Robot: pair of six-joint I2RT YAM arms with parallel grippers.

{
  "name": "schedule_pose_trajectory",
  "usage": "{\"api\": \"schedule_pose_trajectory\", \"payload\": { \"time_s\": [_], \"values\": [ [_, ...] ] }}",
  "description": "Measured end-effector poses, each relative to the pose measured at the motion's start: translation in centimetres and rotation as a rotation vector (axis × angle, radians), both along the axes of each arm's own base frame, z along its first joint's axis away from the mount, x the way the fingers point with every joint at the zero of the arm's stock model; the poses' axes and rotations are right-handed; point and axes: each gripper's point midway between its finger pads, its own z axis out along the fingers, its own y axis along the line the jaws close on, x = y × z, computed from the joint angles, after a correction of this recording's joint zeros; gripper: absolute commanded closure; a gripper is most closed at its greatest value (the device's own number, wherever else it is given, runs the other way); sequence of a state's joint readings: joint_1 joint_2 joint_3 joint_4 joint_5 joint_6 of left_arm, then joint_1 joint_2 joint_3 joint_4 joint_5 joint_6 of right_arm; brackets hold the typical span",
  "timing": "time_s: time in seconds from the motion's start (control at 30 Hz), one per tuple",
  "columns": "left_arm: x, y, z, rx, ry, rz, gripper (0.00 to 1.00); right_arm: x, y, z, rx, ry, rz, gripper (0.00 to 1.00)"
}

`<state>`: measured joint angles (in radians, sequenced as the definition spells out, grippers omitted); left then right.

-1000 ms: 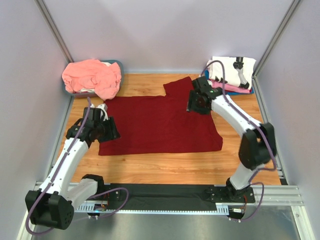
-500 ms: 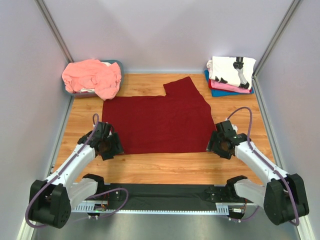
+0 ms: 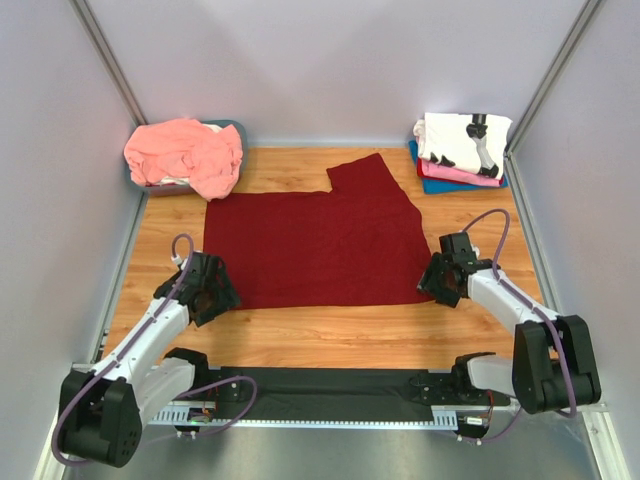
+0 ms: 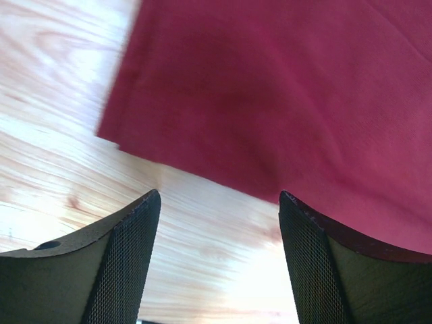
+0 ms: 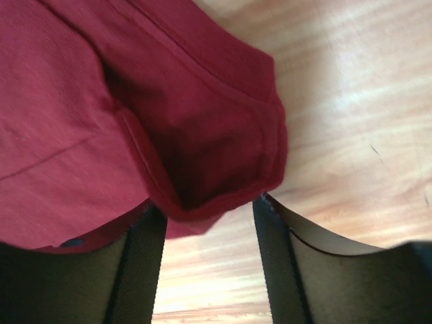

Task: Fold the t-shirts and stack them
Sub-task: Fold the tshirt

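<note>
Top external view: a plain dark red cloth t-shirt lies spread flat in the middle of the light wooden table, one short sleeve pointing toward the far wall. The left gripper sits low at the shirt's near-left corner, the right gripper at its near-right corner.

At the far left a crumpled salmon-pink t-shirt is heaped over a blue-grey bin. At the far right stands a small stack – a folded white t-shirt with black print on top, a pink t-shirt under it and a blue t-shirt at the bottom. The stack is apart from the red shirt, but the salmon-pink t-shirt reaches the red shirt's far-left corner.

In the left wrist view, the left gripper has its fingers spread apart with only bare wood between them. The red shirt's corner lies just ahead of the tips, not touching either one.

In the right wrist view, the right gripper also has its fingers apart, and a doubled, hemmed corner of the dark red shirt sags into the gap. The cloth meets the finger on the left of that picture. Whether it touches the other one I cannot tell.
</note>
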<state>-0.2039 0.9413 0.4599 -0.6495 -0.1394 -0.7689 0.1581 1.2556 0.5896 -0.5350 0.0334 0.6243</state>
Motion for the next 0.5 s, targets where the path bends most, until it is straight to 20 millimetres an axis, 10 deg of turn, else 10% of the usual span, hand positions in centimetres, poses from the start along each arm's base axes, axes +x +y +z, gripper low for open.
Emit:
{"api": "schedule_pose_trajectory", "payload": {
  "time_s": [0.33,0.5],
  "values": [
    [1.2,1.4,-0.8,0.004,0.033,0.081,0.31,1.7,0.2,-0.2,0.020,-0.017,0.003,0.85],
    [2.3,1.2,-1.0,0.003,0.050,0.087,0.76,1.7,0.1,-0.3,0.027,-0.014,-0.002,0.96]
  ]
}}
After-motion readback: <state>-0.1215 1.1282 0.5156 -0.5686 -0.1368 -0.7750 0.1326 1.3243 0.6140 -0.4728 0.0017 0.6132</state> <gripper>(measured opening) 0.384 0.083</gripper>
